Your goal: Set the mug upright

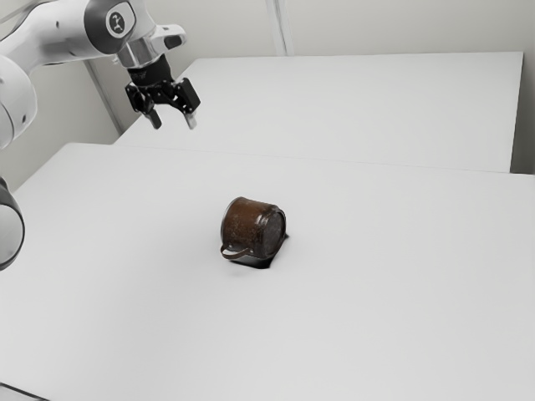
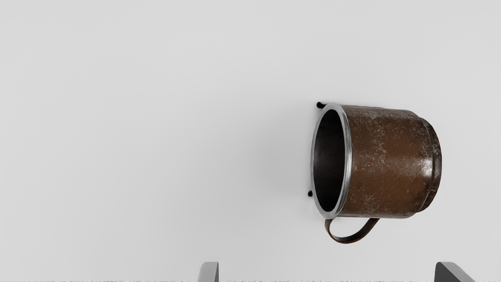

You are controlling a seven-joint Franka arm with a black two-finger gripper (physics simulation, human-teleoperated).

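In the exterior view, at upper left, the gripper (image 1: 174, 124) is wide, its two fingers well apart. From it, toward five o'clock, the mug (image 1: 249, 227) lies sideways on the table (image 1: 393, 292), its handle (image 1: 235, 256) near seven o'clock.

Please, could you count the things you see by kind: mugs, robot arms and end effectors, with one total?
Mug, brown, lying on its side: 1
Robot arm: 1
End effector, open: 1
Total: 3

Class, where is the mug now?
In the exterior view, the mug lies sideways on the table, lower and further right than the gripper.
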